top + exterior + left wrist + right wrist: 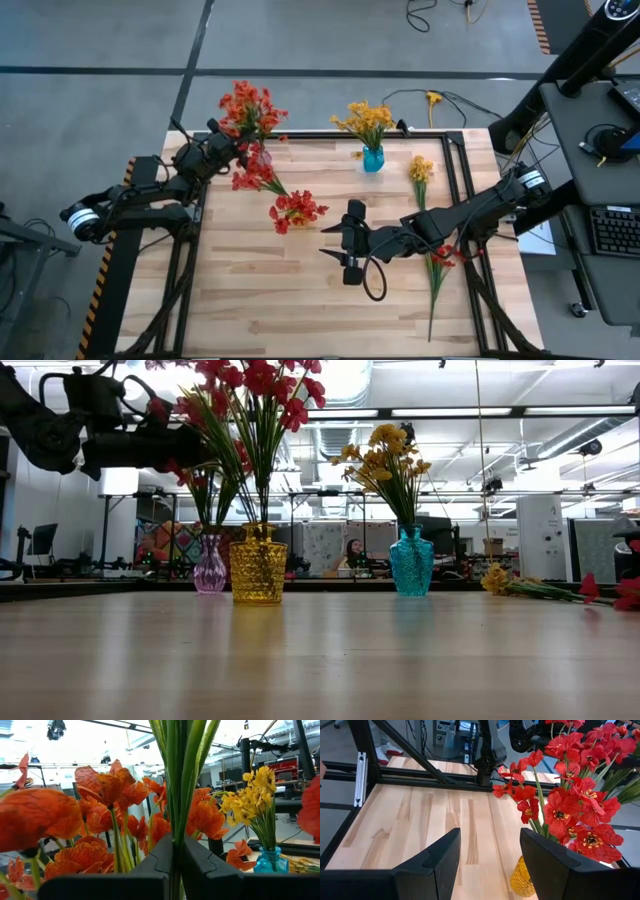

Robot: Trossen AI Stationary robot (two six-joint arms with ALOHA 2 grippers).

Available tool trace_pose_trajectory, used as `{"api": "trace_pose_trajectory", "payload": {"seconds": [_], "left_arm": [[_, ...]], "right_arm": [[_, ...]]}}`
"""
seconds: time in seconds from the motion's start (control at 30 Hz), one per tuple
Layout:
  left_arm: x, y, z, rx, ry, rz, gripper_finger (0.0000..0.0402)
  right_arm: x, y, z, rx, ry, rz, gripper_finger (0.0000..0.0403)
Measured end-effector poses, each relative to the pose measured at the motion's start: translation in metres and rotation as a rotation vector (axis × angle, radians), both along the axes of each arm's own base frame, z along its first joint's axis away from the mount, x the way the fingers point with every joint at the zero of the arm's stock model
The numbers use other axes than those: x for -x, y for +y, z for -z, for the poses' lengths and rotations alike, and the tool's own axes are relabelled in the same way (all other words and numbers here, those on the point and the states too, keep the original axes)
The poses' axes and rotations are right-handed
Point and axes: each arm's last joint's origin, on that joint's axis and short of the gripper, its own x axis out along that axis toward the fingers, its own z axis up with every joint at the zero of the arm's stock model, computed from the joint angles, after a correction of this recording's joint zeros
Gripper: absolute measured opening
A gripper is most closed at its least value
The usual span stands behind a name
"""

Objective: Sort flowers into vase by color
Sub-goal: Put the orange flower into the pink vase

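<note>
My left gripper [175, 857] is shut on the green stems of a red-orange sprig [250, 105] at the table's far left, above a pink vase [210, 565]. Beside the pink vase stands a yellow vase [258, 568] with red blossoms [297, 210]. A teal vase [373, 158] holds yellow flowers [366, 120]. My right gripper [490, 845] hangs open over the table's middle, next to the yellow vase [524, 877], touching nothing. A loose yellow sprig [421, 170] and a loose red sprig [440, 258] lie flat on the table's right side. My left gripper pinches a bundle of thin green stems [176, 832] between its two fingers. The fingers come nearly level from the table's left and lie across the stems. The sprig stands upright with its blossoms [255, 378] above the fingers. Below them, stems [205, 510] run down to the pink vase.
The black frame rail [452, 170] runs along the table's right side, near the loose sprigs. A yellow cable plug lies beyond the far edge. Bare wood [280, 290] stretches along the near half of the table.
</note>
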Motion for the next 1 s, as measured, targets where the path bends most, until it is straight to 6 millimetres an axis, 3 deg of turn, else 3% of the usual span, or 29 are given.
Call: {"api": "trace_pose_trajectory", "payload": {"seconds": [1.0], "left_arm": [[-0.0054,0.0073,0.0085,-0.004,-0.004,-0.009,0.0001]], "right_arm": [[0.0000,0.0000,0.0000,0.001,0.001,0.000,0.0199]]}}
